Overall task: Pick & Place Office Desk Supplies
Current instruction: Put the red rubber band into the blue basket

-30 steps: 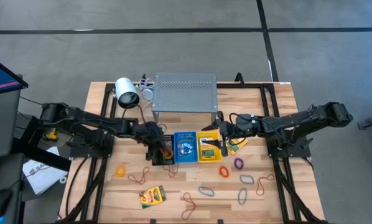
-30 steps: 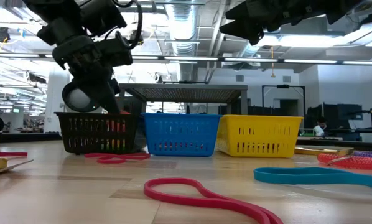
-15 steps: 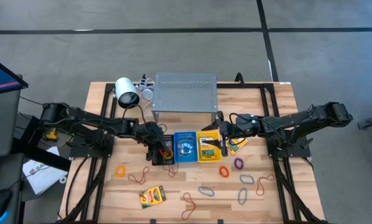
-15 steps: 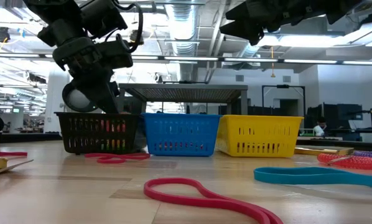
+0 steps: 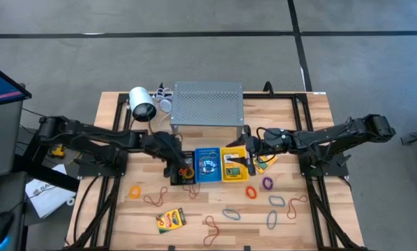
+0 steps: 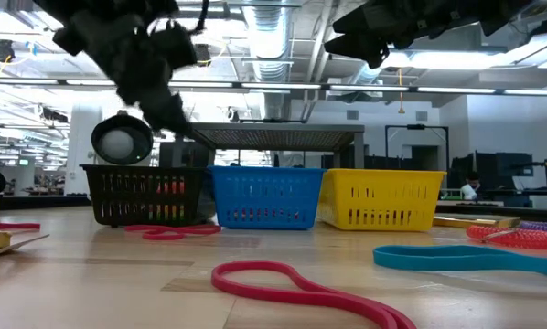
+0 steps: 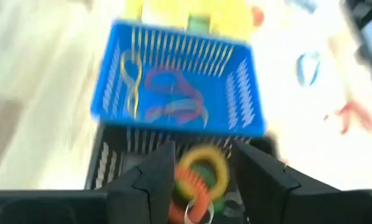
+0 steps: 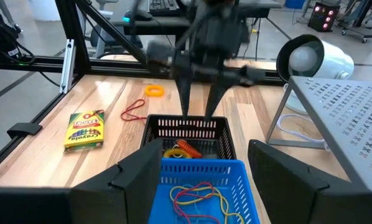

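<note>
Rubber bands (image 8: 181,149) lay in black basket (image 8: 187,129) beneath spread, empty left gripper (image 8: 198,99) fingers; judged light, floppy, best pinched across one strand. Right gripper (image 5: 249,150) waited open over yellow basket (image 5: 233,166).

grey floor (image 5: 194,63), ceiling ducts (image 6: 273,37)

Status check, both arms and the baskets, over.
Left tool open above black basket, empty. Right tool open, waiting beside yellow basket. Coiled bands lie in the black basket. Nothing in the way.
</note>
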